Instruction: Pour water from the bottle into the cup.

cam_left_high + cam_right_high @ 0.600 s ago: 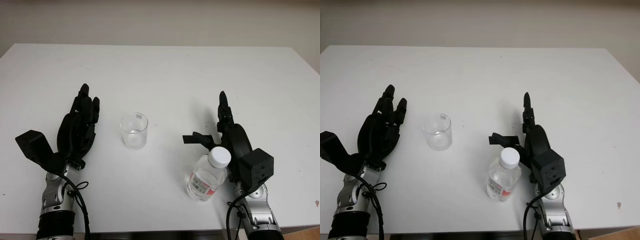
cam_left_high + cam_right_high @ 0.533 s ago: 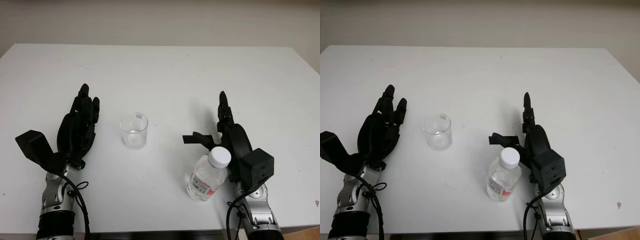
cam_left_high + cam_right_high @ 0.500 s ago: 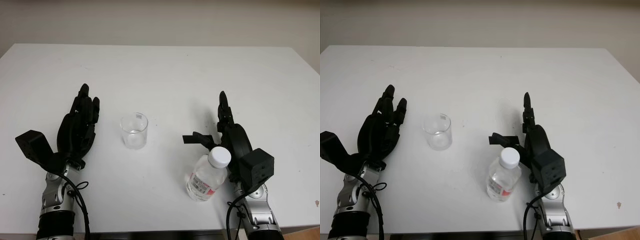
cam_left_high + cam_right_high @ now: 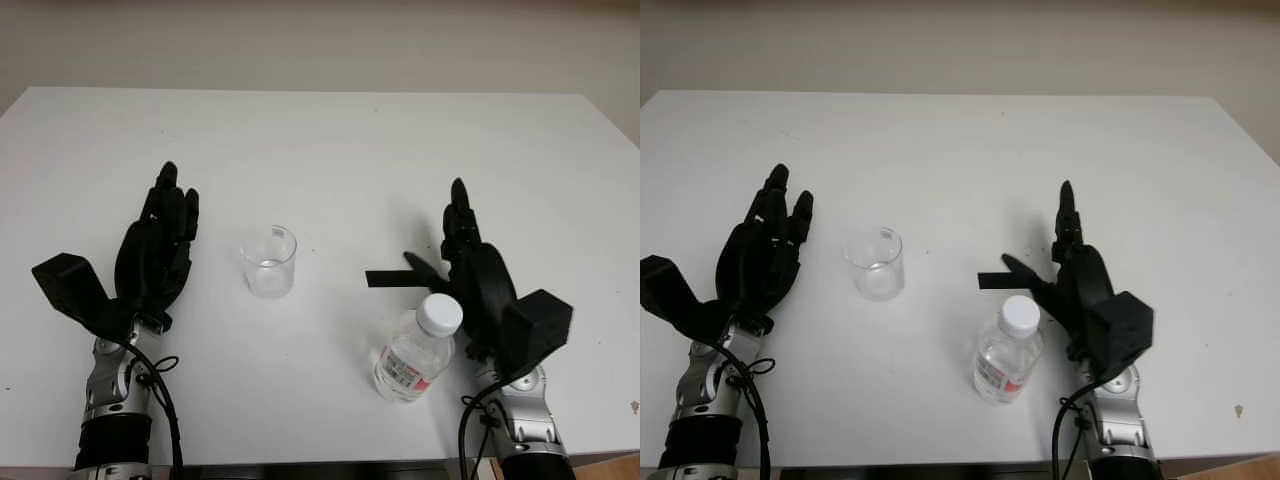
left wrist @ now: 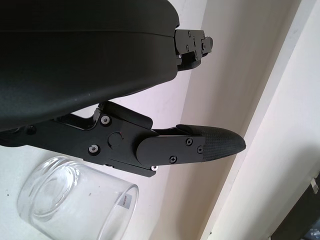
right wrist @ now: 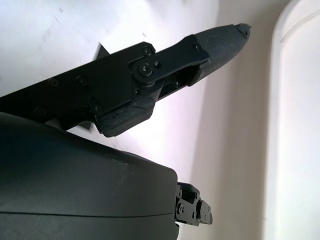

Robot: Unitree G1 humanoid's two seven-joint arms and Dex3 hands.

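Observation:
A clear glass cup (image 4: 268, 262) stands upright on the white table (image 4: 330, 150), a little left of centre. A small clear water bottle (image 4: 412, 350) with a white cap and a red label stands near the front edge, right of centre. My right hand (image 4: 462, 262) is open just right of the bottle and beyond it, close to it but holding nothing. My left hand (image 4: 162, 245) is open to the left of the cup, a short gap away. The cup (image 5: 75, 205) lies close under the left hand's fingers (image 5: 200, 145) in the left wrist view.
The table's front edge (image 4: 320, 462) runs just below the bottle and both forearms. Bare white tabletop stretches behind the cup and hands up to the far wall (image 4: 320, 40).
My right hand has lifted and shifted slightly right, away from the bottle's cap. My left hand has risen a little. Cup and bottle have not moved.

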